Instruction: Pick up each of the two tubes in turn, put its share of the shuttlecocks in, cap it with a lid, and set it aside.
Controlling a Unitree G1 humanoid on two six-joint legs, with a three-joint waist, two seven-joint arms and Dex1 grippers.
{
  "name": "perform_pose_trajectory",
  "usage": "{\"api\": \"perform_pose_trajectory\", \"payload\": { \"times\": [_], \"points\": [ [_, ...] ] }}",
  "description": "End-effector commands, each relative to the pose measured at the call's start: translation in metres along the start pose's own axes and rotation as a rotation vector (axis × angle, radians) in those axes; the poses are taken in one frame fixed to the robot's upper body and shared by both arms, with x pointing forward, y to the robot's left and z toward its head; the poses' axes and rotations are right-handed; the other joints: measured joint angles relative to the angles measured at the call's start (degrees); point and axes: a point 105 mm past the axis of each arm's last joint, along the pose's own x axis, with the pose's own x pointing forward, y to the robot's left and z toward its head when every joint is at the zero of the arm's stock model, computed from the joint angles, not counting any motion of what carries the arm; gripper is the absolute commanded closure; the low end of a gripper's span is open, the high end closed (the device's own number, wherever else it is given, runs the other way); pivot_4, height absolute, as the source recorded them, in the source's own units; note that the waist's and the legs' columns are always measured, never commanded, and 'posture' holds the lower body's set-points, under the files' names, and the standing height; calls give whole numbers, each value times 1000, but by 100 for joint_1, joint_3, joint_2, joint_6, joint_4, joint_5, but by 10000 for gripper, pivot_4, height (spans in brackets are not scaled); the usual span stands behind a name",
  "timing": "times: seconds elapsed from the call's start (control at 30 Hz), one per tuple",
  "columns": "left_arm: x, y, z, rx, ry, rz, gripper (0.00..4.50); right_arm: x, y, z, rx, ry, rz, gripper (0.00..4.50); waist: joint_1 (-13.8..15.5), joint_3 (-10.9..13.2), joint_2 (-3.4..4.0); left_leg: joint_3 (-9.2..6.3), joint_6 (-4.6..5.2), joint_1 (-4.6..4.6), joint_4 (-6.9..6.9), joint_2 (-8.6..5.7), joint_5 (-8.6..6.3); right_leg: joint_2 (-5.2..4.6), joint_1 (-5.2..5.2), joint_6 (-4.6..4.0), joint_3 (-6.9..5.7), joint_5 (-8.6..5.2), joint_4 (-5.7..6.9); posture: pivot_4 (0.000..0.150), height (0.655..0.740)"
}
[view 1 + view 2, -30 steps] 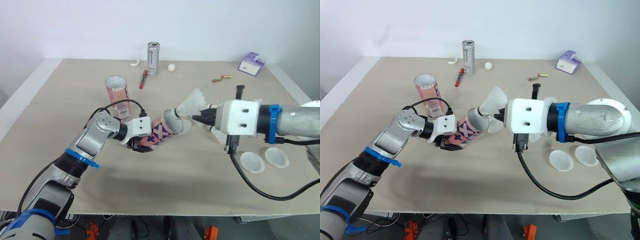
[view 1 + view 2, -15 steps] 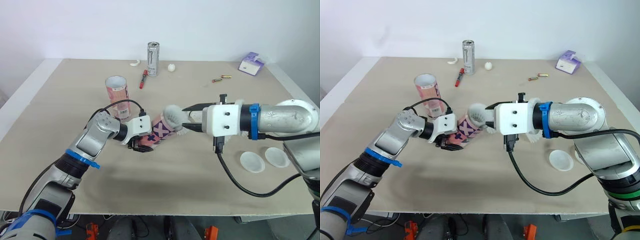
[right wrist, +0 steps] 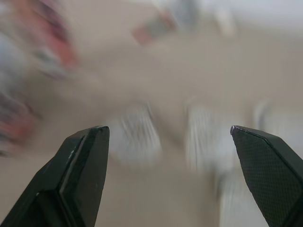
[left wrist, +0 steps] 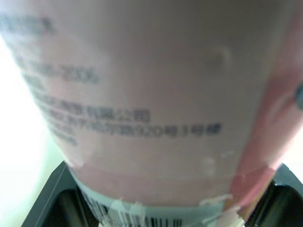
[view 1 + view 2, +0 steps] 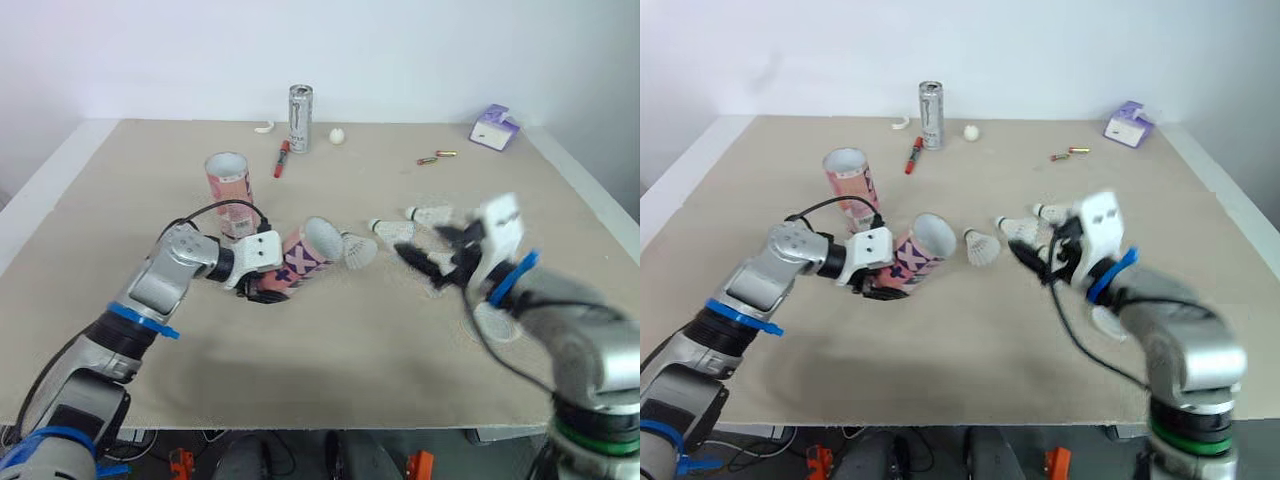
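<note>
My left gripper (image 5: pixel 268 287) is shut on a pink patterned tube (image 5: pixel 298 258), holding it tilted with its open mouth toward the right. The tube's printed wall (image 4: pixel 151 94) sits between the fingers in the left wrist view. A second pink tube (image 5: pixel 228 181) stands upright behind it. One shuttlecock (image 5: pixel 356 249) lies just beside the held tube's mouth, and at least three more (image 5: pixel 393 230) (image 5: pixel 431 214) lie further right. My right gripper (image 5: pixel 432 256) hovers open and empty to the right of them; its fingers (image 3: pixel 83 163) stand wide apart.
At the table's far side stand a drink can (image 5: pixel 300 104), a red pen (image 5: pixel 282 158), a small white ball (image 5: pixel 337 135), two batteries (image 5: pixel 437 157) and a purple box (image 5: pixel 495 127). A white lid (image 5: pixel 1103 321) lies by my right arm.
My right gripper opened, let go of the shuttlecock at the held tube's mouth and drew back to the right. The left arm kept its grip; the camera shifted slightly.
</note>
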Motion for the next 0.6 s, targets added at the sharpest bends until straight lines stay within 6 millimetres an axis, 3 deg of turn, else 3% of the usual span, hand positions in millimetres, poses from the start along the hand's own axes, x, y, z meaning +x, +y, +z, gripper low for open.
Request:
{"api": "perform_pose_trajectory", "payload": {
  "times": [0.03,0.37,0.6],
  "points": [
    [-16,5,-4,30,16,-2,13068,18,10,9,4,-70,-63,1052,-32,3,8,-2,-1,4,-1,2,4,15,-1,11,-1,-4,1,1500,7400],
    [-18,4,-12,20,39,3,13068,45,49,9,97,-62,10,1052,-6,3,9,-8,2,0,-3,2,25,18,3,28,-9,6,-6,1500,7400],
    [-19,4,-12,17,38,8,13068,54,56,6,176,-54,19,1052,-7,3,9,-9,2,-1,-3,2,25,18,3,29,-10,8,-8,1500,7400]
  ]
}}
